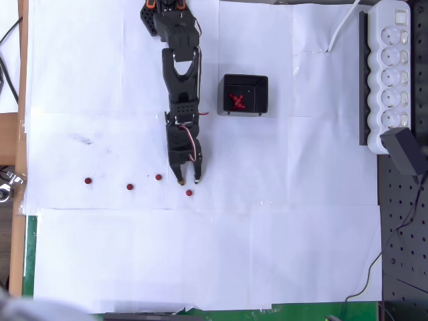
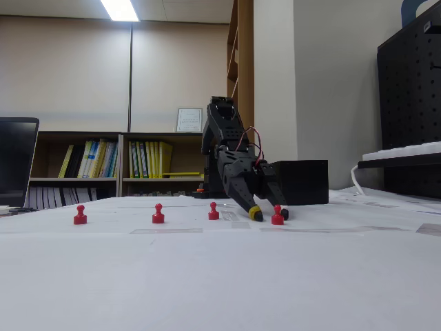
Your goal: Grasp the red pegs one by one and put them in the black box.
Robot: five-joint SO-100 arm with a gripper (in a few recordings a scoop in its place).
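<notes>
From my remote seat, nearest the fixed camera stands a row of four red pegs on the white paper-covered table (image 1: pixel 281 254). Each is upright, knob on top and wider base down, so its long axis runs vertical. In the fixed view they read left to right: far-left peg (image 2: pixel 80 215), second peg (image 2: pixel 158 214), third peg (image 2: pixel 213 212) and right-hand peg (image 2: pixel 278 216).

The gripper (image 1: pixel 187 180) is down at the table around that right-hand peg (image 1: pixel 189 192). Its fingers are parted to a moderate gap — empty, nothing clamped. From overhead the peg lies just beyond the tips, roughly in line with the gap; in the fixed view it sits between the yellow-tipped finger (image 2: pixel 255 214) and the dark one, and I cannot tell whether either tip touches it. The third peg (image 1: pixel 158 177) is just beside the claw, on its left in the overhead view.

Farther back, beside the arm (image 1: pixel 180 73), is the black box (image 1: pixel 245 94) — open top up, with a cluster of red pegs (image 1: pixel 237 101) lying jumbled inside. Their individual orientation I cannot make out.

At the right edge in the overhead view lies a white power strip (image 1: pixel 393 67).
</notes>
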